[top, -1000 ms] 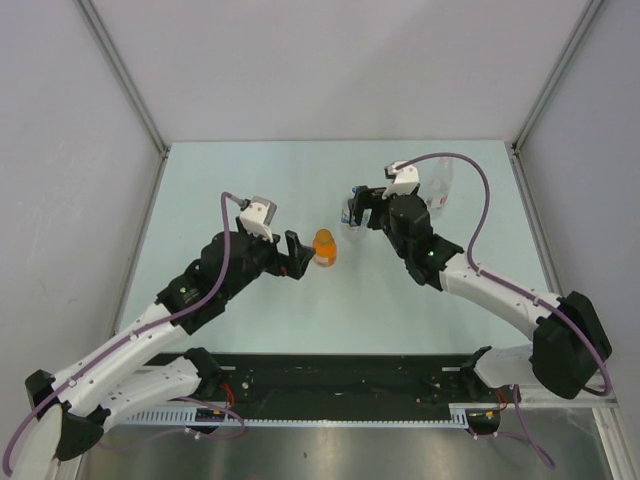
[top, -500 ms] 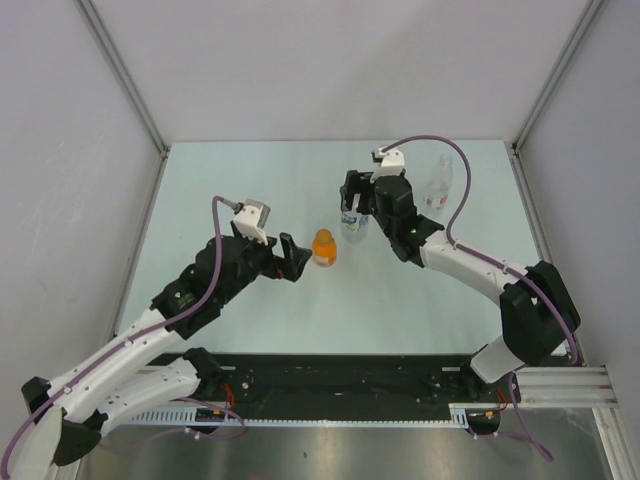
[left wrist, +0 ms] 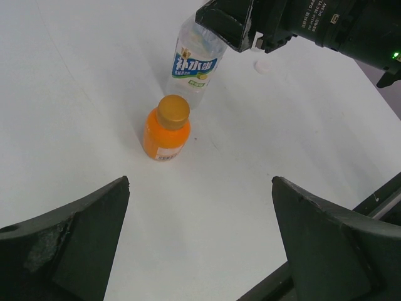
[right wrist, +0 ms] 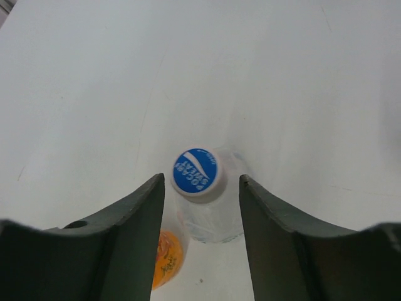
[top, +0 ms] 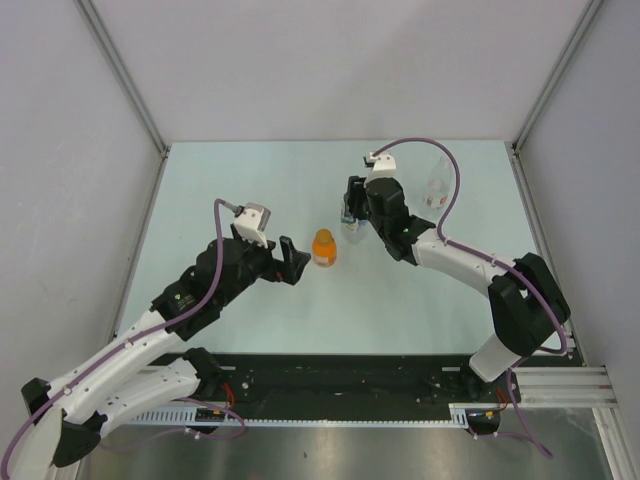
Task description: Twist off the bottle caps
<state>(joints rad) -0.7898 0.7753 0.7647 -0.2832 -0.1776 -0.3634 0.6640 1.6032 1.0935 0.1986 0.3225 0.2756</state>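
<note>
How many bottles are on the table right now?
3: the orange bottle at centre, the blue-label bottle just below the right hand, and the slim clear bottle at back right.

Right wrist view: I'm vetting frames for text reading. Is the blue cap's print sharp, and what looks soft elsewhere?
Right wrist view: the blue-marked cap is sharp, its print legible; the right pincer's fingers beside it are slightly soft. Left wrist view: the blue-label bottle reads clearly; the left pincer's fingers blur. Top view: even light, faint shadows.
</note>
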